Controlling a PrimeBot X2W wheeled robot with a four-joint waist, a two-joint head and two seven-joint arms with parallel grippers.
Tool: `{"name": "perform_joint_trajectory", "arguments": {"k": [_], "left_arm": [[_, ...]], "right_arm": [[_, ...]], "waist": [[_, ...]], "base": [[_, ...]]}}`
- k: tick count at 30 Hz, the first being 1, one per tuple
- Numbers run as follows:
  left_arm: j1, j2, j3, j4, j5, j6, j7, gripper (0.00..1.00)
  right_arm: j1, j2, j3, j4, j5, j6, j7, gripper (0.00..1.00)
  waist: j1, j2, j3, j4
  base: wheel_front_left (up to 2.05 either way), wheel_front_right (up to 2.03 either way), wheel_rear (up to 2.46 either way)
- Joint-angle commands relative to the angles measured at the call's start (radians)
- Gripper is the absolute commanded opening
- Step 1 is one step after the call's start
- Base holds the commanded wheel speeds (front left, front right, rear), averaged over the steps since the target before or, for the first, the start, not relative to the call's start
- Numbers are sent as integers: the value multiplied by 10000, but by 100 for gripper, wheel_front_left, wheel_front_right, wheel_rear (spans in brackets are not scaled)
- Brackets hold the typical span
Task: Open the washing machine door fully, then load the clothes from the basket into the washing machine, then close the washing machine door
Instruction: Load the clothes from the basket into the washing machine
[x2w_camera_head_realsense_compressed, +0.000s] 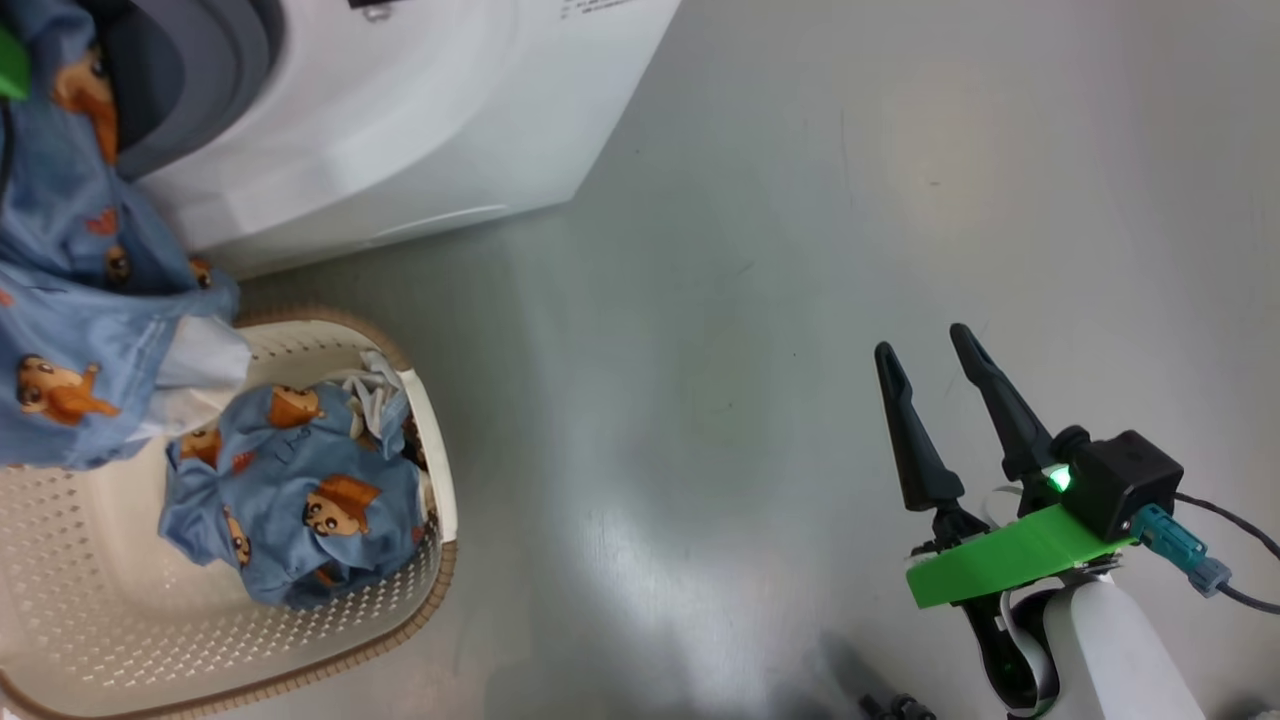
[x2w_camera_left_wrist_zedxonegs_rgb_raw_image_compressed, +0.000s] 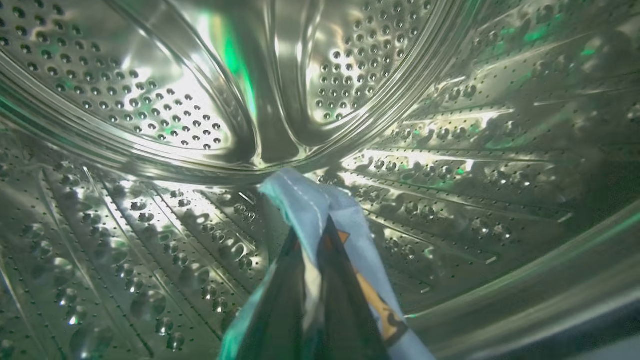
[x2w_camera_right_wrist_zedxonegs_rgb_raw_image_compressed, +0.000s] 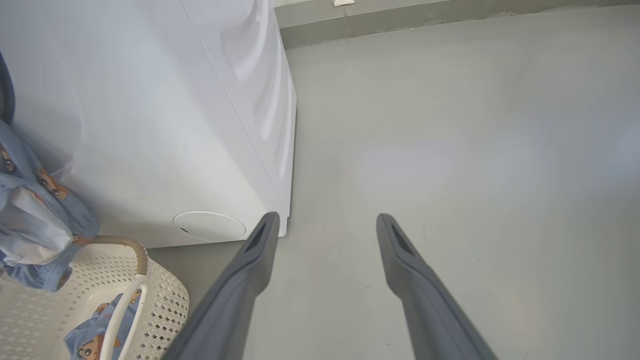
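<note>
Inside the perforated steel drum of the washing machine, the left gripper is clenched on a fold of the clothes, light-blue fabric with orange print, as the left wrist view shows. The head view adds that this fabric trails from the machine's opening down over the basket, which stands on the floor just before the machine and holds a second blue bundle. The right gripper hangs above the floor, well apart, jaws spread and empty. Dark print on the machine's front is too small to read. The right wrist view gives a round cover low on the machine's white face.
</note>
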Motion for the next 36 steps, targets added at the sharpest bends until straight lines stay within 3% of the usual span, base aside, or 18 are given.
{"name": "perform_joint_trajectory", "arguments": {"k": [1, 9, 13, 19, 28, 29, 30, 31, 36], "left_arm": [[-495, 383, 58, 88, -161, -25, 276, 0], [-1735, 391, -518, 1015, -613, -25, 1408, 0], [-2281, 574, -832, 1002, -350, -25, 755, 0], [-2848, 795, -1272, 706, 219, -25, -1338, 0], [-2765, 950, -1628, 406, 285, -25, -1707, 0], [-2745, 956, -1646, 442, 218, -25, -1708, 19], [-2727, 978, -1657, 440, 190, -25, -1709, 84], [-2681, 977, -1662, 535, 147, -25, -1710, 100], [-2468, 777, -1741, 912, -271, -25, -1711, 100]], "right_arm": [[69, -41, 302, -132, 114, 25, -48, 100], [-18, -41, 601, -53, 229, 25, -48, 100], [-29, -41, 783, -49, 339, 25, -48, 100], [-77, -41, 995, -62, 484, 25, -48, 100], [-136, -41, 1100, -31, 559, 25, -48, 100], [-148, -41, 1107, -11, 566, 25, -48, 100], [-165, -41, 1108, 11, 571, 25, -48, 100], [-182, -41, 1102, 38, 572, 25, -48, 100], [-270, -41, 1005, 127, 566, 25, -48, 100]], "waist": [[0, -1, 159, -35], [0, -1, 623, -143], [0, -1, 840, -237], [0, -1, 1050, -392], [0, -1, 1149, -464], [0, -1, 1147, -452], [0, -1, 1142, -436], [0, -1, 1122, -411], [0, -1, 924, -216]], "base": [[0, 0, 0], [0, 0, 0], [0, 0, 0], [0, 0, 0], [0, 0, 0], [0, 0, 0], [0, 0, 0], [0, 0, 0], [0, 0, 0]]}}
